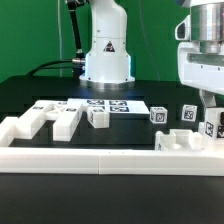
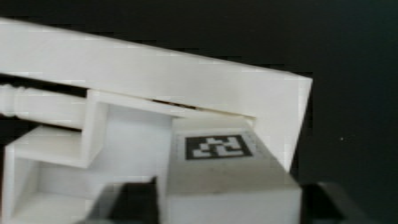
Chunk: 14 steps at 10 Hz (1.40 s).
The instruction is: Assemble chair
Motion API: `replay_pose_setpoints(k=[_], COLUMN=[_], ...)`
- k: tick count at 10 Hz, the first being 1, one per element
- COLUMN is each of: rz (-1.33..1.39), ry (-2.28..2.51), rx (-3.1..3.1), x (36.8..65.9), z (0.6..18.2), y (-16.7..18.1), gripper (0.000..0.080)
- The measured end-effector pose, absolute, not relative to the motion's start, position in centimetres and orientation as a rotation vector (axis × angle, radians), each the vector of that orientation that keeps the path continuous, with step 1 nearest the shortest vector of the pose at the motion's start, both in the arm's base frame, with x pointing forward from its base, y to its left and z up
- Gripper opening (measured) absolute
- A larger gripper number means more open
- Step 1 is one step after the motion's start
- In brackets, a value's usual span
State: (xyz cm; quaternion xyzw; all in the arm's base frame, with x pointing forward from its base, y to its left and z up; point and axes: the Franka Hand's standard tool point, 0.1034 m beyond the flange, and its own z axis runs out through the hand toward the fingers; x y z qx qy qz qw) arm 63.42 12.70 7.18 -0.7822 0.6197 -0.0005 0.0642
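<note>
In the wrist view my gripper is shut on a white chair part that bears a black-and-white tag; its dark fingers press both flanks. Beyond it lies a wide flat white panel and a round peg. In the exterior view the gripper hangs low at the exterior view's right, with the tagged part between its fingers, just above another white chair part. Loose chair parts lie on the black table: a flat notched piece, a block and two small tagged blocks.
A low white border wall runs along the front of the table. The marker board lies flat at the middle, in front of the arm's white base. A dark green curtain hangs behind.
</note>
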Motion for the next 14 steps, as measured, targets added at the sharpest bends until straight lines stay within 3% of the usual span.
replay_pose_setpoints(k=[1, 2, 3, 14], rz=[-0.007, -0.010, -0.022, -0.145], ry=[1.799, 1.773, 1.645, 0.327], rx=[-2.417, -2.436, -2.523, -3.042], x=[63.42, 63.44, 63.53, 63.60], z=[7.18, 7.19, 7.27, 7.32], y=[12.70, 12.71, 12.73, 12.78], gripper=[0.0568, 0.0568, 0.0638, 0.0649])
